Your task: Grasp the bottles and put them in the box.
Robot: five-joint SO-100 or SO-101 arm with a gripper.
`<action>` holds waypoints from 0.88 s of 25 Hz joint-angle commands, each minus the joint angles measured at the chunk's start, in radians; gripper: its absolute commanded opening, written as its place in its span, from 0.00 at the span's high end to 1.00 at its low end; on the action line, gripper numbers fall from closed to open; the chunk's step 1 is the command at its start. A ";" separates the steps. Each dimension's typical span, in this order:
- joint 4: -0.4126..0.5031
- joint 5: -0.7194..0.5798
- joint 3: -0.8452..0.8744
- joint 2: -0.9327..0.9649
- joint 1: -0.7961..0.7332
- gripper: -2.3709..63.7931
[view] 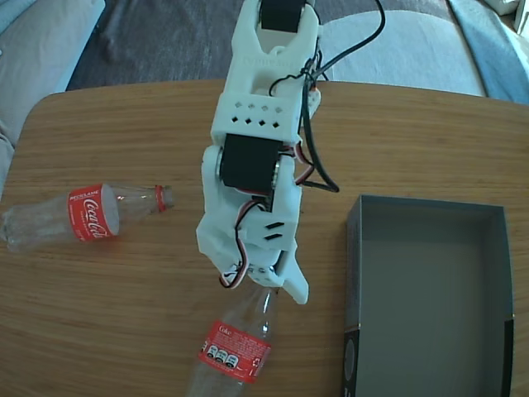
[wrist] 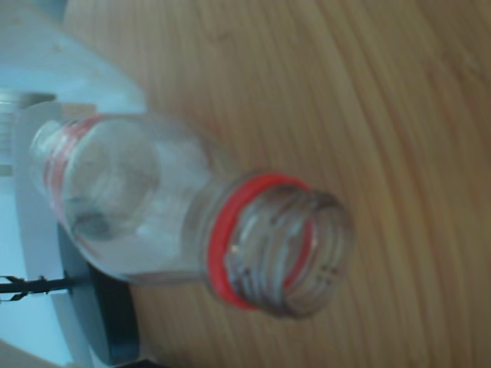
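A rounded wooden bench [view: 124, 331] stands in front of grey cushions, lit by daylight. In the fixed view, a white printed robot arm reaches down the middle of the bench. Its end effector [view: 269, 289] sits at the neck of the near bottle [view: 235, 351], a clear, capless Coca-Cola bottle with a red label near the bottom edge. The wrist view looks straight at that bottle's open mouth and red neck ring [wrist: 230, 238], with the body slanting away over the wood. The jaws are open, not closed on the neck. A second bottle [view: 83, 215] lies on its side at the left, well apart from the arm. The dark grey-blue box [view: 504, 273] sits empty at the right. The first pick seems to be under way; next probably comes a firm grip, a lift, and a swing right over the box wall.
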 commanded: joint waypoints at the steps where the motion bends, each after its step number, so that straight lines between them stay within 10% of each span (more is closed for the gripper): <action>1: -0.006 -0.003 -0.052 0.012 -0.003 0.28; 22: -0.048 0.006 -0.044 -0.075 -0.098 0.28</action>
